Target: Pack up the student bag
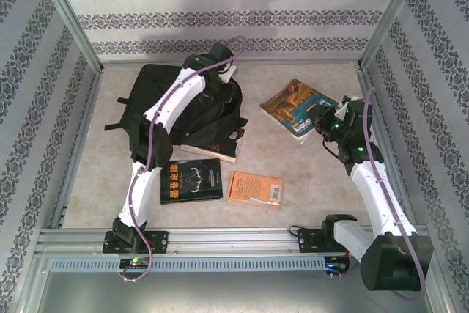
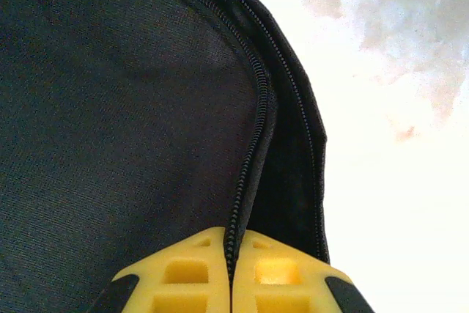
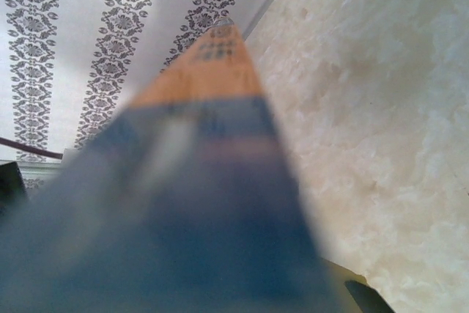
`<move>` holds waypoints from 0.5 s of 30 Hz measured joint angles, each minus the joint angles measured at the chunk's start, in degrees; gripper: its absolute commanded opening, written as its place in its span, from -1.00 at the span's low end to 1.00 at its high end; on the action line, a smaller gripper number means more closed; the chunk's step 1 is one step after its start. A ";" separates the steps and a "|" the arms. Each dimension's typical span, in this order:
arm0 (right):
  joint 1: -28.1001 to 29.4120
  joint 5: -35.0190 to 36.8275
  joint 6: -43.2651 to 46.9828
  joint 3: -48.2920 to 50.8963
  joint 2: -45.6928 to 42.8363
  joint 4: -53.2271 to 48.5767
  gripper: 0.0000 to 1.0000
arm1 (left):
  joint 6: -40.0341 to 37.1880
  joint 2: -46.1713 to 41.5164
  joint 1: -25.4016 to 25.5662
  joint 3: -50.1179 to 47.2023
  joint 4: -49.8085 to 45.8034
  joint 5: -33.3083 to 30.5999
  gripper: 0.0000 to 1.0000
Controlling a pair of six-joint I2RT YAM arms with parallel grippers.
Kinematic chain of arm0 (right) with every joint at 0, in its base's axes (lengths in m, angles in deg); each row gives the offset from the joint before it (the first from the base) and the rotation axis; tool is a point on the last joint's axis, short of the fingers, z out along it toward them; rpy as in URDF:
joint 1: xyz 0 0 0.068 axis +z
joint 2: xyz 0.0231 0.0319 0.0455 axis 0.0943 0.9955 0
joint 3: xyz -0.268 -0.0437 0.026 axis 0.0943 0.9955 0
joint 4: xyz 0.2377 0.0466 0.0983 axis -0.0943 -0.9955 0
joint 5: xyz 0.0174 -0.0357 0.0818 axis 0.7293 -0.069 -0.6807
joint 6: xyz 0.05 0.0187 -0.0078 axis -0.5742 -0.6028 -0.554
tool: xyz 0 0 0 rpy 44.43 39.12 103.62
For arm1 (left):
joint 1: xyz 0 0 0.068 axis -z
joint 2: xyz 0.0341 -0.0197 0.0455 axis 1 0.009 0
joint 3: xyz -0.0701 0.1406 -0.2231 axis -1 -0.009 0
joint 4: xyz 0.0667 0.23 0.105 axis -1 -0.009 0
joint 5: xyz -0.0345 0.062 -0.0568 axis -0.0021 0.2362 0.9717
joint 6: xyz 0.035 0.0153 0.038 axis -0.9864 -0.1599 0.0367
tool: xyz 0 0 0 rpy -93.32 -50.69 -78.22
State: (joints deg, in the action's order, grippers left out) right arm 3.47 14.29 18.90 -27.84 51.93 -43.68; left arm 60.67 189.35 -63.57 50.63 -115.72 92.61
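The student bag (image 1: 150,82) lies flat on the far left part of the worktop (image 1: 293,159), its rounded end toward the back wall and its straps spread toward the left wall. The left arm reaches out over it, and the left gripper (image 2: 231,254) is pressed together on the bag's fabric at the zipper line. The two yellow fingers (image 2: 183,273) meet with only the zipper edge (image 2: 253,144) pinched between them, beside the bag's curved outer rim. A pale-edged book (image 1: 214,150) rests against the near right side of the bag, partly under its black flap. Nearer the arm bases lie a black-covered book (image 1: 192,179) with yellow lettering and, just right of it but apart, an orange book (image 1: 256,188), both flat on the worktop. On the right side, well apart from the bag, a blue and orange book (image 1: 292,102) is held up in the air by the right gripper. The right gripper (image 1: 321,121) sits at this book's near right corner. In the right wrist view the book's cover is a blurred blue band with an orange far end, very close to the lens. It hides the fingers, but this gripper is closed on the book.
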 measured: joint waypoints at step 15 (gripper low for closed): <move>11.54 -7.41 -2.93 -10.45 8.26 2.56 -1.00 | 3.37 -39.78 -2.95 -29.90 14.91 -6.23 -1.00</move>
State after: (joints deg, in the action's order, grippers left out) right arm 15.01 6.88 15.97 -38.29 60.19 -41.12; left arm 64.04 149.57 -66.53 20.73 -100.81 86.38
